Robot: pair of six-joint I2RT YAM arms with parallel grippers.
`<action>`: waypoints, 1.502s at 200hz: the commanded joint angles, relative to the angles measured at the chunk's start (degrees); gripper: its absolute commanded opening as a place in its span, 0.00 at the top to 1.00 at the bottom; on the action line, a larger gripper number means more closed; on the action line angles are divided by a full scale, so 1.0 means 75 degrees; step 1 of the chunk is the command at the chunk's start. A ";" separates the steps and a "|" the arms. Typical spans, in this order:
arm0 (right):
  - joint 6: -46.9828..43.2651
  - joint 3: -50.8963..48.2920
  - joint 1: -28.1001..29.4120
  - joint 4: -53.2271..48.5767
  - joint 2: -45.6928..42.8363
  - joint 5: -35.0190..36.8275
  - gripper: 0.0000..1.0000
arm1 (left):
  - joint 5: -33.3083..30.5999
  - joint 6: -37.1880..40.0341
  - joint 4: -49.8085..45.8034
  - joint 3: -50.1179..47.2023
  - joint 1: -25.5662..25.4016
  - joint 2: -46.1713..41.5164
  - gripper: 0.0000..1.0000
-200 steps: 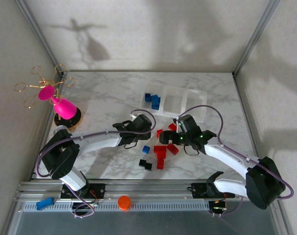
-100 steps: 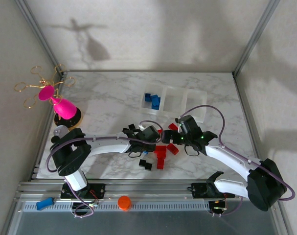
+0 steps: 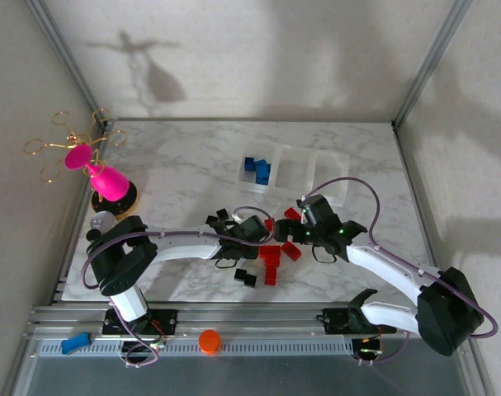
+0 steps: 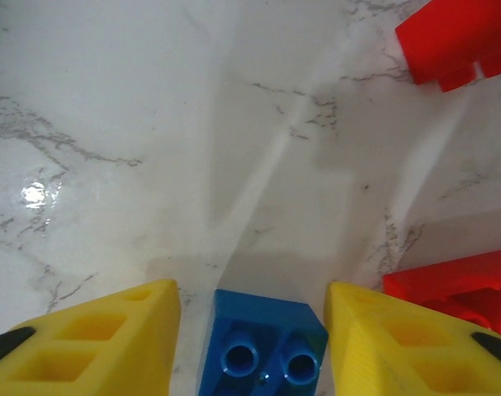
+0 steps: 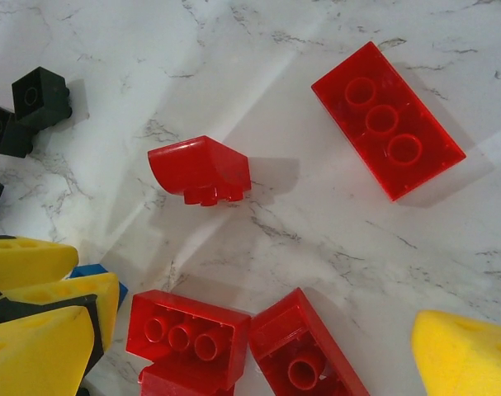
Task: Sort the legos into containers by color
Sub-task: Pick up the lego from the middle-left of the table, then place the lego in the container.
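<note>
My left gripper (image 4: 250,290) is low over the table with its yellow fingers on either side of a small blue lego (image 4: 262,346), a thin gap showing on each side, so it is open. From above, this gripper (image 3: 247,242) covers that brick. My right gripper (image 3: 293,237) stands open above a cluster of red legos (image 3: 271,255). Its wrist view has the gripper (image 5: 250,363) over two red bricks (image 5: 188,334), with a curved red piece (image 5: 200,169) and a long red brick (image 5: 388,120) beyond. The containers (image 3: 295,172) stand behind, with blue legos (image 3: 257,167) in the left bin.
Black legos lie near the front (image 3: 246,277) and beside the left forearm (image 3: 221,216). A pink cone cup (image 3: 108,181) with wire loops stands at the far left. An orange ball (image 3: 209,340) and a blue clip (image 3: 74,342) rest on the front rail.
The left gripper has moved down and toward the front rail onto the loose blue lego, and its fingers have drawn closer together around it. The right arm has barely moved.
</note>
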 commanded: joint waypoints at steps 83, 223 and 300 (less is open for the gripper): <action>0.0029 0.0212 0.0048 -0.0227 -0.0160 0.0323 0.01 | -0.0302 -0.0039 -0.0403 -0.0035 -0.0118 0.0042 0.65; -0.0064 0.0877 -0.1705 0.0538 -0.0082 -0.0706 0.01 | -0.1942 0.1105 -0.0419 0.3578 0.1646 0.0509 0.69; -0.0076 0.0672 -0.2002 0.0853 0.0235 -0.0969 0.01 | -0.1476 0.1273 -0.0299 0.6658 0.2766 0.3237 0.69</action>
